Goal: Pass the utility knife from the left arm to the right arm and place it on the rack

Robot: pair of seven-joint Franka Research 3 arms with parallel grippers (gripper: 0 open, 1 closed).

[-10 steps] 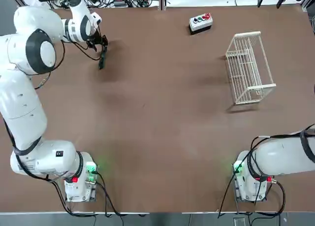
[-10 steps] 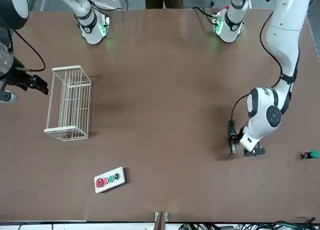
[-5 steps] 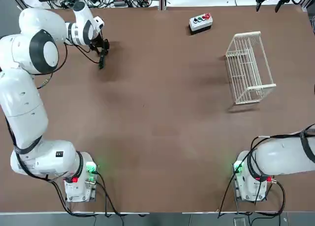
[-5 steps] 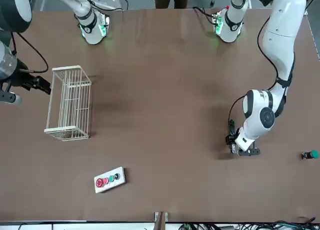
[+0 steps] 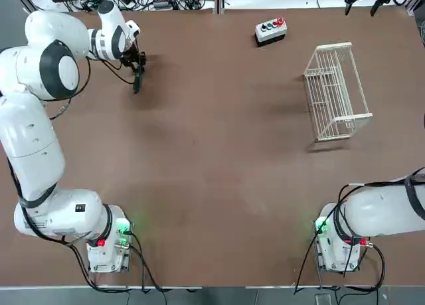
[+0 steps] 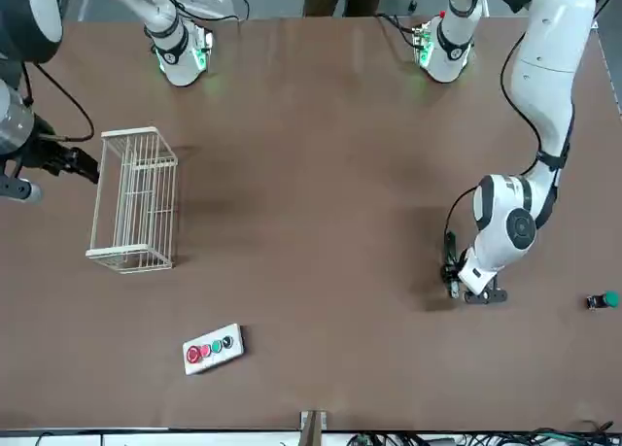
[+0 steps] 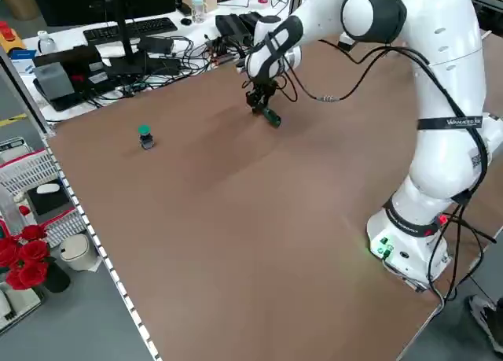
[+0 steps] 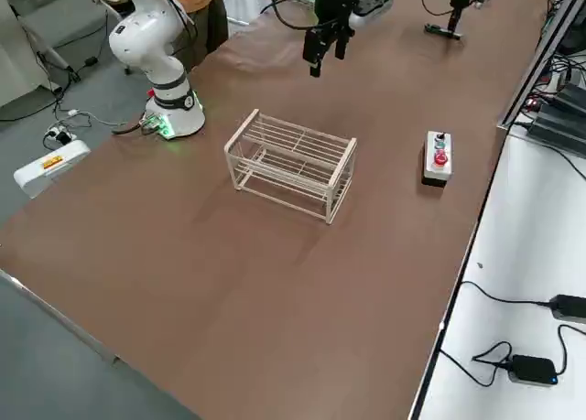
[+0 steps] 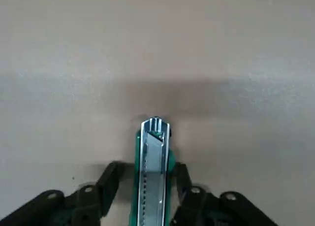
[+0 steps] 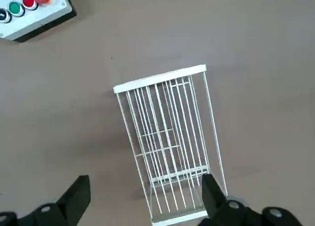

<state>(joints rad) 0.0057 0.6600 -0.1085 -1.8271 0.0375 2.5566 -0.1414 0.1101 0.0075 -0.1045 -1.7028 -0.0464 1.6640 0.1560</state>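
The utility knife (image 5: 137, 80), slim and dark green-black, lies flat on the brown table at the far left. My left gripper (image 5: 137, 70) is down over it. In the left wrist view the knife (image 9: 153, 167) runs between the two black fingers (image 9: 114, 173), which stand close on either side with a thin gap showing, so the gripper is open. The white wire rack (image 5: 335, 92) stands at the far right. My right gripper (image 6: 86, 164) hovers open beside and above the rack (image 10: 167, 142), with nothing between its fingers.
A small box with coloured buttons (image 5: 271, 30) sits at the far middle of the table. A tiny green-capped object (image 6: 603, 300) lies beyond the knife, near the table's left edge. Cables and a desk run along the far edge.
The left gripper's fingers have closed in towards the knife and its wrist has shifted slightly. The right gripper has barely moved.
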